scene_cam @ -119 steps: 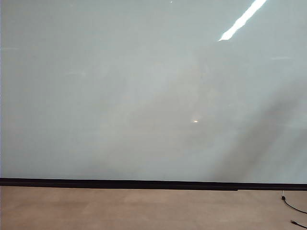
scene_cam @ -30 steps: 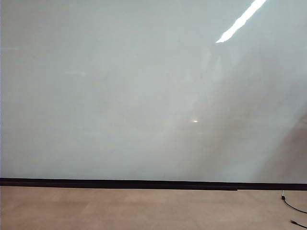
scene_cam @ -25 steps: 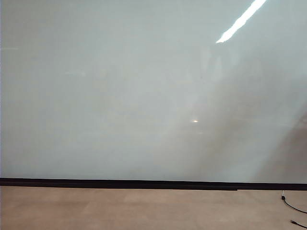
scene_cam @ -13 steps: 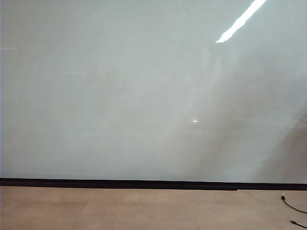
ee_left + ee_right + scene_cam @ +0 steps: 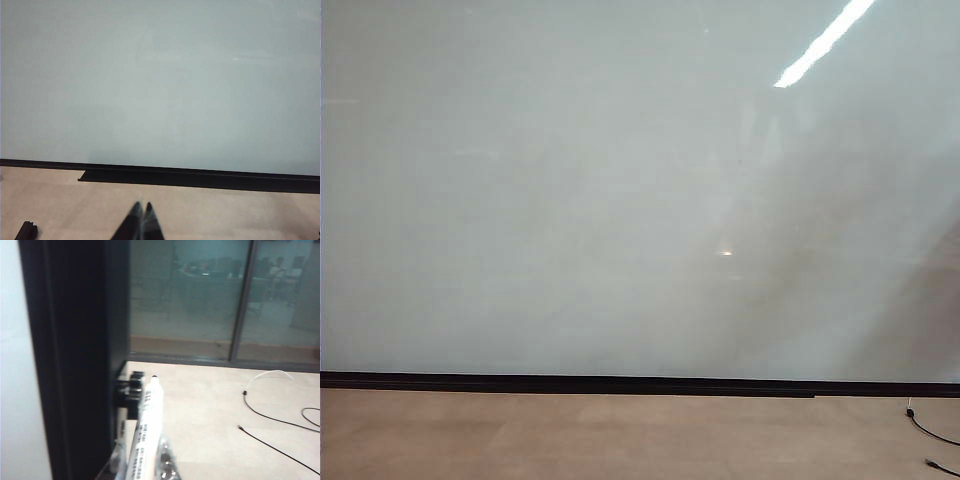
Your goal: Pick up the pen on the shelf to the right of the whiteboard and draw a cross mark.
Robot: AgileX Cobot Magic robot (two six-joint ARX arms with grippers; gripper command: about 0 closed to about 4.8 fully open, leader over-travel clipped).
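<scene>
The whiteboard (image 5: 570,200) fills the exterior view, and no cross mark shows on it. Neither gripper appears in that view. In the right wrist view, my right gripper (image 5: 143,458) is shut on the pen (image 5: 149,410), a white marker with a dark tip pointing away from the camera. The pen stands beside the board's black side frame (image 5: 75,340) and a black knobbed bracket (image 5: 131,387); I cannot make out the shelf itself. In the left wrist view, my left gripper (image 5: 142,206) is shut and empty, low over the tan floor in front of the whiteboard (image 5: 160,75).
A black strip (image 5: 620,383) runs along the board's bottom edge, with a black ledge (image 5: 200,177) in front of it. Black cables (image 5: 280,415) and a white cable (image 5: 265,376) lie on the floor to the right. A glass partition (image 5: 200,300) stands behind.
In the exterior view only the faint shadows and reflections on the board's right side have shifted a little. No arm has come into that view.
</scene>
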